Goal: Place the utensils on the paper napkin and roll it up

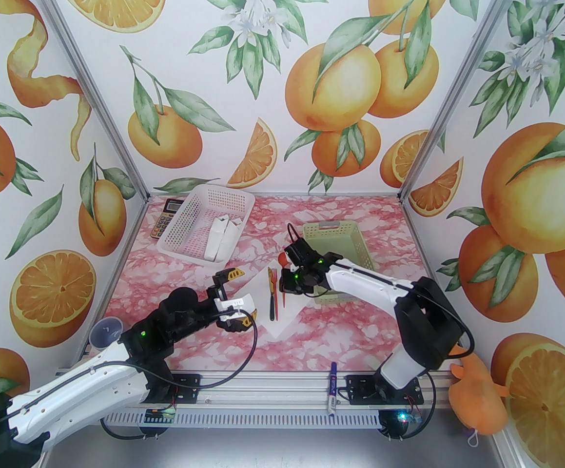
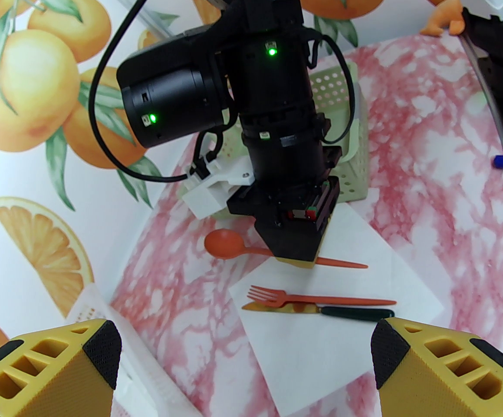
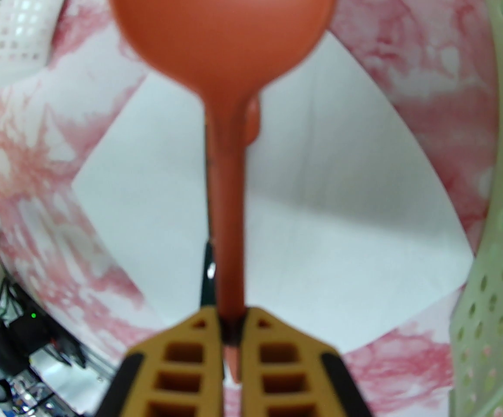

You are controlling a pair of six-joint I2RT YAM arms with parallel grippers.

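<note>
**Fig.** The spoon [image 3: 223,28], orange-red plastic, is pinched by its thin handle in the closed right gripper [image 3: 232,317]. Its bowl points ahead, past the far corner of the paper napkin [image 2: 320,354]. Whether it touches the paper cannot be told. The fork [image 2: 286,298] and the dark-handled knife [image 2: 320,310] lie side by side and touching, along the middle of the napkin.

All three utensils look light, stiff and smooth. A narrow handle will probably pivot or slip in a two-finger hold, so the mid-handle grip seen here is the sound one. The bowl and the tines offer no flat face to hold.

The napkin is judged thin and limp, likely to crease or slide rather than lift cleanly. A corner or free edge is the place to take it, with the cutlery as the core of the roll.

The left gripper [image 2: 247,354] hangs at the napkin's left side, jaws wide apart and empty.

The desk [image 1: 340,339] carries a glossy pink marble print, probably low in friction. A green basket [image 1: 355,242] stands just beside the napkin on the right. A white basket [image 1: 185,222] and a calculator [image 1: 165,217] occupy the far left. A marker pen [image 1: 332,390] rests on the front rail. The surrounding walls bear an orange-fruit print.
</note>
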